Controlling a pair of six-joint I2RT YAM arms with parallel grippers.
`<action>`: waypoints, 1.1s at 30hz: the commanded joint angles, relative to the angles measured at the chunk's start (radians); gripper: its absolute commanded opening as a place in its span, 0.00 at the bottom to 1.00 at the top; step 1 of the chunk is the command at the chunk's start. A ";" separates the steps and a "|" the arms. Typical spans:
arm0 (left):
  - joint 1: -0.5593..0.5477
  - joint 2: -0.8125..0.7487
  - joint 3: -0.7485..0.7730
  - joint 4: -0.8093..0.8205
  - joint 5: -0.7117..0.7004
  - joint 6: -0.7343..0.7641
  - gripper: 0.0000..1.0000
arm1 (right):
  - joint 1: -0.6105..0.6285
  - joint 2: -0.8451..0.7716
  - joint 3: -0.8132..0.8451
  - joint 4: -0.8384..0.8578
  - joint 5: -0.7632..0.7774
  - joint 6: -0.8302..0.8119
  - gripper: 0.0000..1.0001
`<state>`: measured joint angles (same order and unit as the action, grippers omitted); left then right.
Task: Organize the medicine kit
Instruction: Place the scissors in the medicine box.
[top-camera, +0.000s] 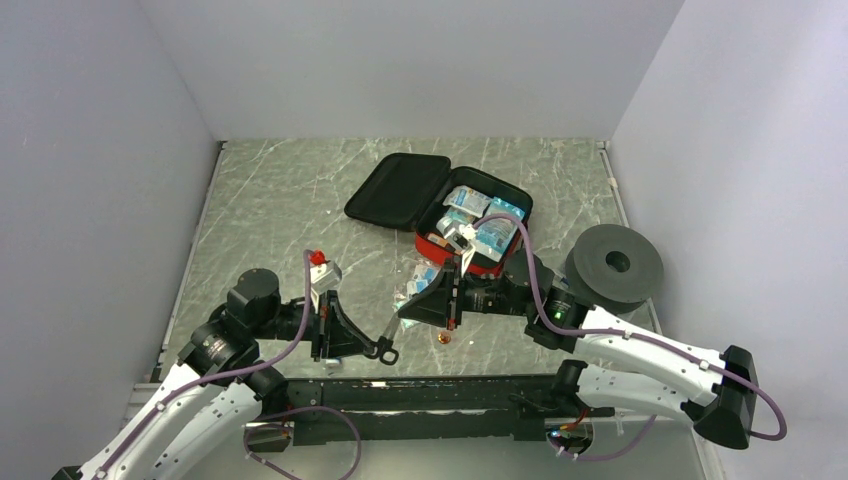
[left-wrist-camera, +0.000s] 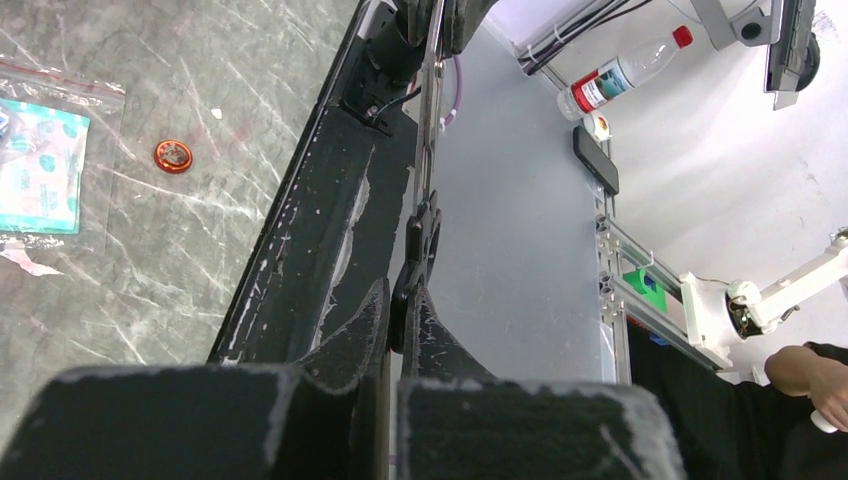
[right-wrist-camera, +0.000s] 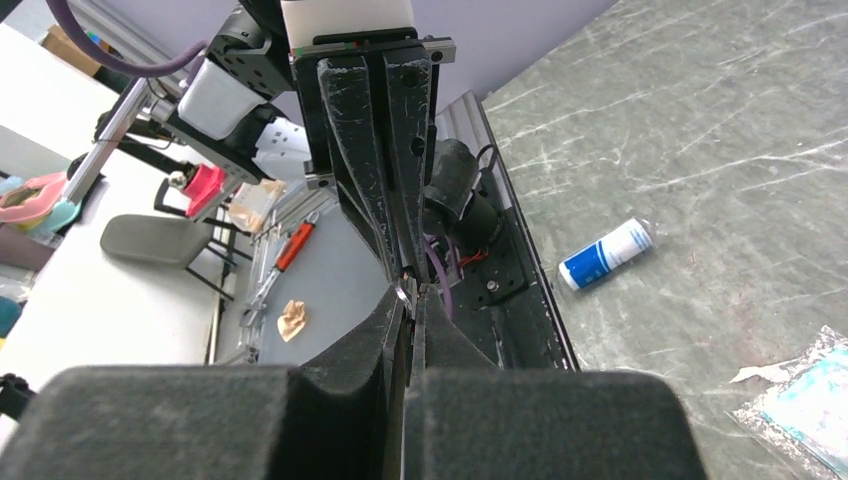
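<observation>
While the left end effector (top-camera: 372, 347) clenches the handles of the scissors (top-camera: 391, 329) and the right end effector (top-camera: 405, 312) clenches their tips — one pair, lower centre — the one medicine kit (top-camera: 400, 190) lies open on the tabletop (top-camera: 280, 200) just above the latter.

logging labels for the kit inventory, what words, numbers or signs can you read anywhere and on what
No text here can be read.
Bottle label: print too small to read.
Blue and white tube: print blurred.
Teal packet: pattern only, too small.
Medicine kit: lies open, no sign showing.
Metal tool held by left end effector and right end effector: no marking visible.
</observation>
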<state>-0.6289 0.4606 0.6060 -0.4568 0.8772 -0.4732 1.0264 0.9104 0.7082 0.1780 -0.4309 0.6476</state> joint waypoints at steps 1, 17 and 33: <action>0.000 0.008 0.015 0.041 0.017 -0.002 0.08 | -0.002 -0.011 0.008 0.046 0.011 -0.019 0.00; 0.000 -0.032 0.134 -0.099 -0.333 0.000 0.95 | -0.004 -0.073 0.016 -0.167 0.208 -0.076 0.00; 0.000 -0.134 0.198 -0.312 -0.813 0.008 0.99 | -0.154 -0.123 0.109 -0.398 0.765 0.000 0.00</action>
<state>-0.6289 0.3481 0.7536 -0.7174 0.2031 -0.4824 0.9192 0.8005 0.7582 -0.2092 0.1562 0.6296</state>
